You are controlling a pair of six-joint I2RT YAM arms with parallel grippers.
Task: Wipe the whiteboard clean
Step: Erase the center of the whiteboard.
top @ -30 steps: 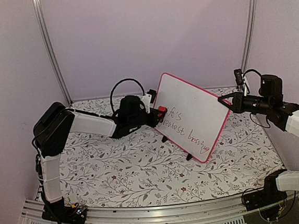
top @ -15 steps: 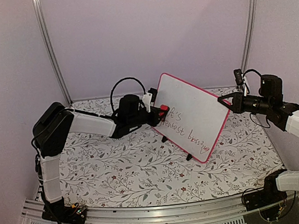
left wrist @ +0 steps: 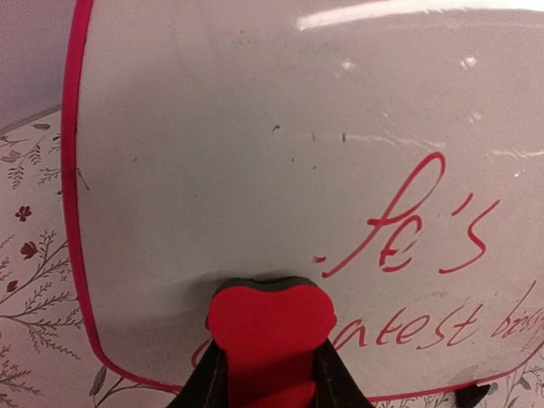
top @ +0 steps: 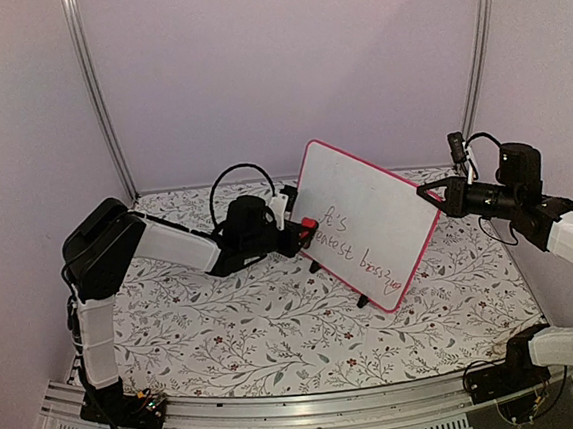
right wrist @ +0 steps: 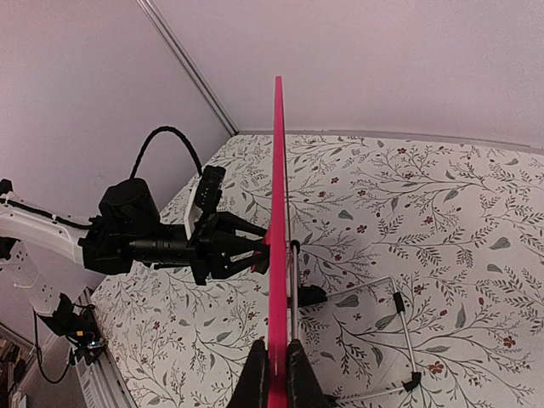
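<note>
The whiteboard [top: 367,217], white with a red-pink frame, stands tilted on two black feet at the table's middle, red handwriting on its lower half. My left gripper [top: 306,231] is shut on a small red eraser block [left wrist: 269,319] with a dark pad, pressed against the board's lower left face [left wrist: 255,153] beside the writing. My right gripper [top: 433,197] is shut on the board's right edge; in the right wrist view the frame [right wrist: 277,255] runs edge-on between my fingers [right wrist: 255,378]. The left gripper [right wrist: 246,246] shows there touching the board.
The table has a floral-patterned cover [top: 236,329]. Purple walls and two metal posts [top: 95,91] enclose the back. A wire stand [right wrist: 399,323] props the board from behind. The aluminium rail [top: 284,410] runs along the near edge.
My left gripper with the eraser has moved down the board's left part, from the upper edge of the writing to lower. The right arm and the board have not moved.
</note>
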